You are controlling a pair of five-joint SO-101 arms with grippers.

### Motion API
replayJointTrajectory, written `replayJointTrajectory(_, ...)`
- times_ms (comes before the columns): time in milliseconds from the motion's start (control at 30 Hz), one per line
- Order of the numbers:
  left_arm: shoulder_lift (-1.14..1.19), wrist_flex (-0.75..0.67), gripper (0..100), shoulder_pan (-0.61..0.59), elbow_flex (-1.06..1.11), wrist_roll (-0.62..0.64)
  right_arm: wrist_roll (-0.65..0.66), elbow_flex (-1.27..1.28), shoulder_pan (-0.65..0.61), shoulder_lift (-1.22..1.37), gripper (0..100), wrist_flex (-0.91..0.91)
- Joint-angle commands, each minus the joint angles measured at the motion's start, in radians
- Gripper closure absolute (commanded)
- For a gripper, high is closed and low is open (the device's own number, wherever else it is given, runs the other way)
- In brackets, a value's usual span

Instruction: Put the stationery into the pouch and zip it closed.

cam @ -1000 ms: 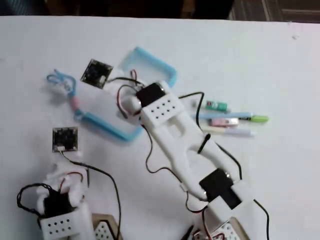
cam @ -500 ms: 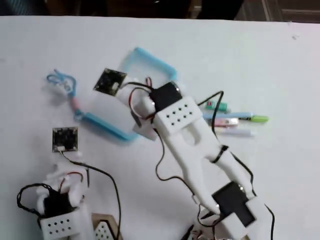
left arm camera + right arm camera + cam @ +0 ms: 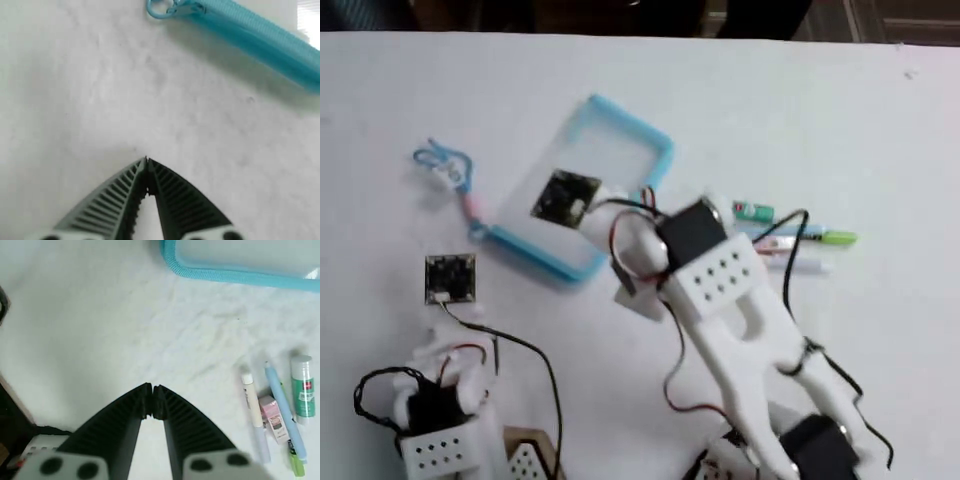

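Note:
The clear pouch (image 3: 605, 150) with a light-blue zipper edge lies flat at the middle of the table. Its blue edge (image 3: 235, 272) runs across the right wrist view. My right gripper (image 3: 151, 392) is shut and holds nothing, tips over bare table just in front of the pouch (image 3: 630, 290). The stationery lies to the right of that arm: a green glue stick (image 3: 302, 390), a blue pen (image 3: 281, 407), a pink eraser (image 3: 272, 419) and a white pen (image 3: 251, 407). My left gripper (image 3: 146, 164) is shut and holds nothing, low at the near left (image 3: 455, 345), short of the zipper's ring pull (image 3: 159, 7).
A blue cord (image 3: 440, 162) with a pink bead (image 3: 468, 207) trails from the pouch's left corner. Two small black camera boards are mounted on the grippers, one over the pouch (image 3: 565, 197), one on the left arm (image 3: 450, 278). White table surface (image 3: 840, 120) lies open at the back and right.
The right arm has drawn back from over the pouch toward the front right, uncovering the pouch. The left arm has kept still.

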Motion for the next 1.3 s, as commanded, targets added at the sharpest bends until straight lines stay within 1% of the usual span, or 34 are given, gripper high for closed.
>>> replayJointTrajectory(0, -0.007, 0.005, 97, -0.008, -0.009, 0.002, -0.002, 0.127, 0.01, -0.12, 98.1, -0.077)
replayJointTrajectory(133, -0.007, 0.005, 97, -0.008, -0.009, 0.002, -0.002, 0.258, 0.01, -0.216, 98.1, -0.17)
replayJointTrajectory(233, -0.007, 0.005, 97, -0.008, -0.009, 0.002, -0.002, 0.304, 0.01, -0.268, 98.1, -0.237)
replayJointTrajectory(633, -0.007, 0.005, 97, -0.008, -0.009, 0.002, 0.0, 0.307, 0.002, -0.292, 98.1, -0.483)
replayJointTrajectory(1033, -0.007, 0.005, 97, -0.008, -0.009, 0.002, 0.0, 0.307, 0.007, -0.285, 98.1, -0.575)
replayJointTrajectory(1267, -0.007, 0.005, 97, -0.008, -0.009, 0.002, 0.0, 0.192, 0.005, -0.14, 98.1, -0.578)
